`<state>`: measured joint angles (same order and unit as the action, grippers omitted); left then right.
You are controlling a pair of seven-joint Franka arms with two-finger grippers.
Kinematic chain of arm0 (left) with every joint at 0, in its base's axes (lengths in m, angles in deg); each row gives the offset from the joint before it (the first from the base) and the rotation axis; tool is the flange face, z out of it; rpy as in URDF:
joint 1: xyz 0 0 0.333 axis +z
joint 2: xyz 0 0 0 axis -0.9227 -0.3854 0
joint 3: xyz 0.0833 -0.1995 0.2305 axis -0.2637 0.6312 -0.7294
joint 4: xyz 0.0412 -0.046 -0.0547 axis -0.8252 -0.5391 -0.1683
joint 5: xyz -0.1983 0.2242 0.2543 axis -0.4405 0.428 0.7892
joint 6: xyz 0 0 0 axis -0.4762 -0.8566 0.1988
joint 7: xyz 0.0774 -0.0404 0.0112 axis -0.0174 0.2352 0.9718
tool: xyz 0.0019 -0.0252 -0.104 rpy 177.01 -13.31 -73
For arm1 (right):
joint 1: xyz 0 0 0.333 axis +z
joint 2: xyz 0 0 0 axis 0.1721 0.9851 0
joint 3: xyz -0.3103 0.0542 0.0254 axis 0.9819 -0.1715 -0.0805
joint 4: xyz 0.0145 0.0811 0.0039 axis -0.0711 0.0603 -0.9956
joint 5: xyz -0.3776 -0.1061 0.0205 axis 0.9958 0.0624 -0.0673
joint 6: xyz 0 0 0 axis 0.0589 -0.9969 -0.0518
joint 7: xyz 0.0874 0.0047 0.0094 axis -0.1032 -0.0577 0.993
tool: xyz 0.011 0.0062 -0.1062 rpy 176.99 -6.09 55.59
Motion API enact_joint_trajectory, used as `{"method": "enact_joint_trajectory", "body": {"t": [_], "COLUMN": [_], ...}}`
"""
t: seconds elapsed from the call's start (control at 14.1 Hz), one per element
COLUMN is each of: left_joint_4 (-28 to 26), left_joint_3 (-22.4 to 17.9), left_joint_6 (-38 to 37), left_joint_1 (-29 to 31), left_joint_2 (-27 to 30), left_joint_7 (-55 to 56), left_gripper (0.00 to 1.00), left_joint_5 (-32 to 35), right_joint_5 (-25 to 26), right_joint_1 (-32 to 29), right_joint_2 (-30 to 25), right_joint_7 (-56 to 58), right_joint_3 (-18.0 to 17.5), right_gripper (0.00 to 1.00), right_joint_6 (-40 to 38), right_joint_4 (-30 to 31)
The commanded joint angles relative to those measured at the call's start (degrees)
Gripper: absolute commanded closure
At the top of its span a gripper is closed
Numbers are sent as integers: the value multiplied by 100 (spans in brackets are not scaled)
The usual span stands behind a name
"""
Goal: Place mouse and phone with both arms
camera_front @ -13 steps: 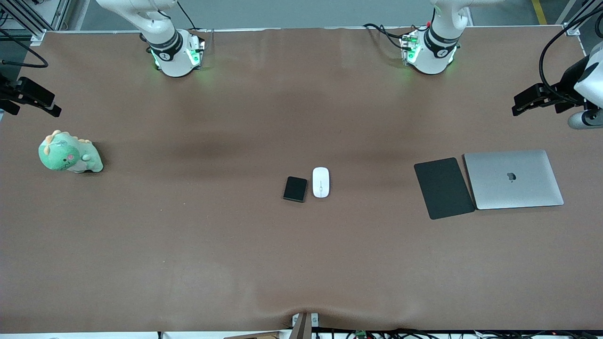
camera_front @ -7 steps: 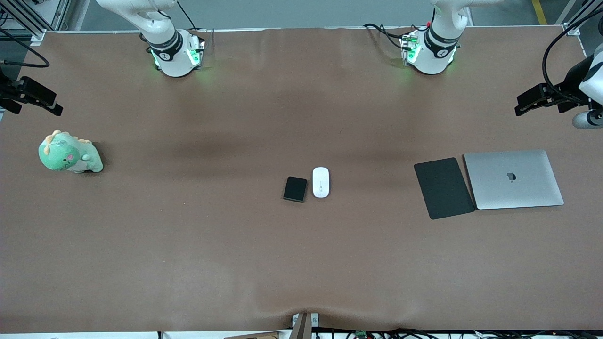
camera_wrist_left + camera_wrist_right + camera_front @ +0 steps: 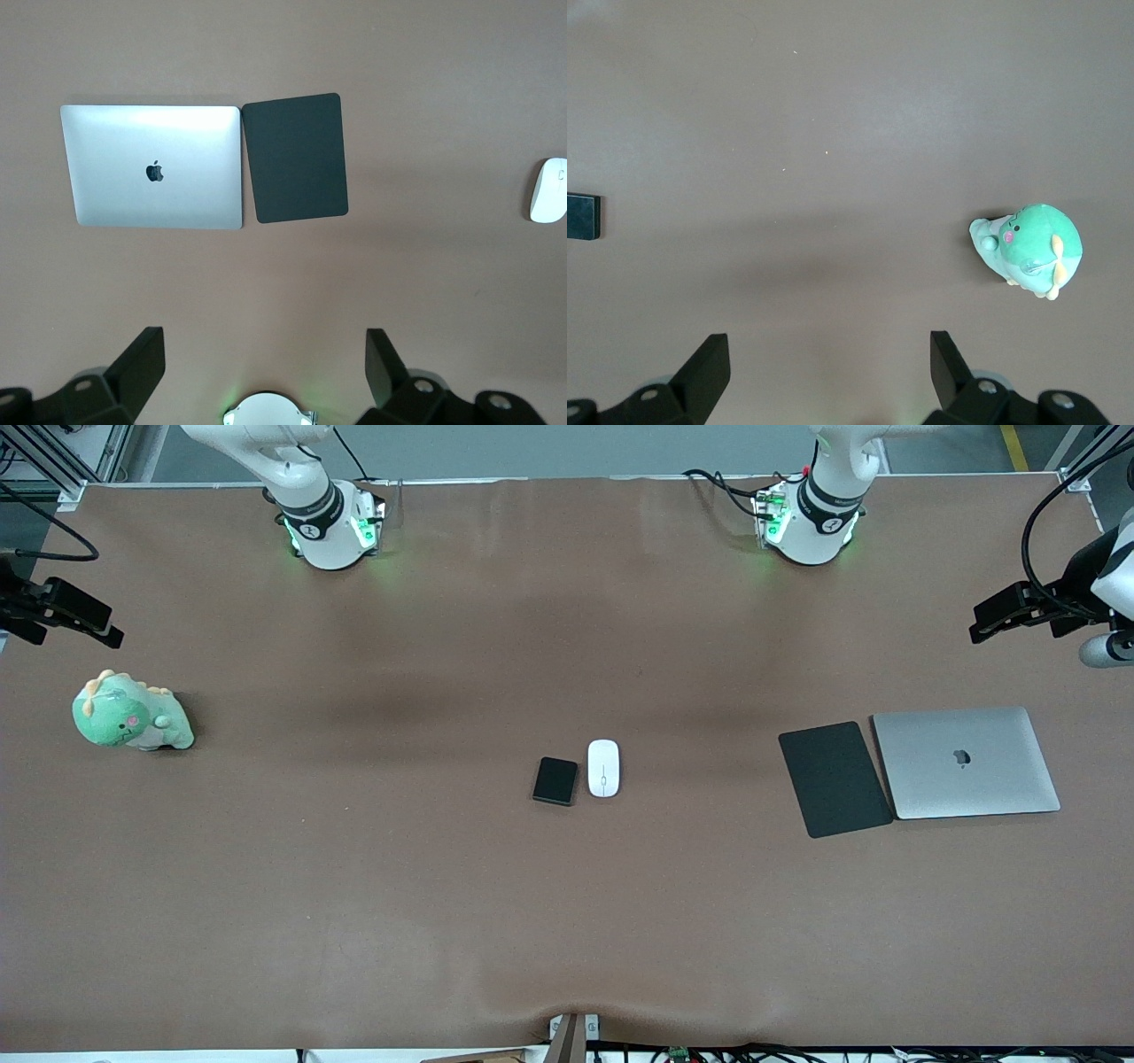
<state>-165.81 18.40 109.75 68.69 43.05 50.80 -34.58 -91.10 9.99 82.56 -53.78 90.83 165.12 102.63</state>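
The white mouse [image 3: 603,768] and the black phone [image 3: 555,781] lie side by side at mid-table, the phone toward the right arm's end. My left gripper [image 3: 982,627] hangs open and empty, high over bare table by the left arm's end. In the left wrist view that gripper [image 3: 263,341] shows wide apart, with the mouse [image 3: 549,190] at the frame's edge. My right gripper [image 3: 108,634] hangs open and empty over the right arm's end. The right wrist view shows this gripper [image 3: 828,343] spread over bare table with the green plush and an edge of the phone [image 3: 583,217] in sight.
A matte black mouse pad [image 3: 834,779] and a closed silver laptop [image 3: 966,762] lie together toward the left arm's end. A green plush dinosaur [image 3: 130,713] sits toward the right arm's end. The brown table [image 3: 354,886] holds nothing else.
Both hands have stayed almost still over the table. The mouse, phone, pad, laptop and plush have not moved.
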Motion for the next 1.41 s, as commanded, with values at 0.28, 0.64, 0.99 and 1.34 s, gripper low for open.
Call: {"method": "enact_joint_trajectory", "body": {"t": [0.28, 0.64, 0.99, 1.34], "left_joint_4": [33, -81, -819, -899], "left_joint_3": [23, 128, 462, 506], "left_joint_6": [-31, 354, 1400, 1971], "left_joint_1": [-4, -285, -847, -1795], "left_joint_2": [-33, -419, -673, -1446], "left_joint_7": [221, 608, 1337, 2126], "left_gripper": [0, 0, 0, 0], "left_joint_5": [15, -64, -46, -38], "right_joint_5": [-89, -72, -80, -80], "right_joint_1": [-35, -52, -114, -211], "right_joint_2": [125, 125, 221, 318], "right_joint_7": [-70, -61, -61, -70], "right_joint_3": [-46, -37, -37, -28], "right_gripper": [0, 0, 0, 0], "right_joint_6": [-10, 139, 314, 350], "right_joint_4": [-91, -153, -135, -153]}}
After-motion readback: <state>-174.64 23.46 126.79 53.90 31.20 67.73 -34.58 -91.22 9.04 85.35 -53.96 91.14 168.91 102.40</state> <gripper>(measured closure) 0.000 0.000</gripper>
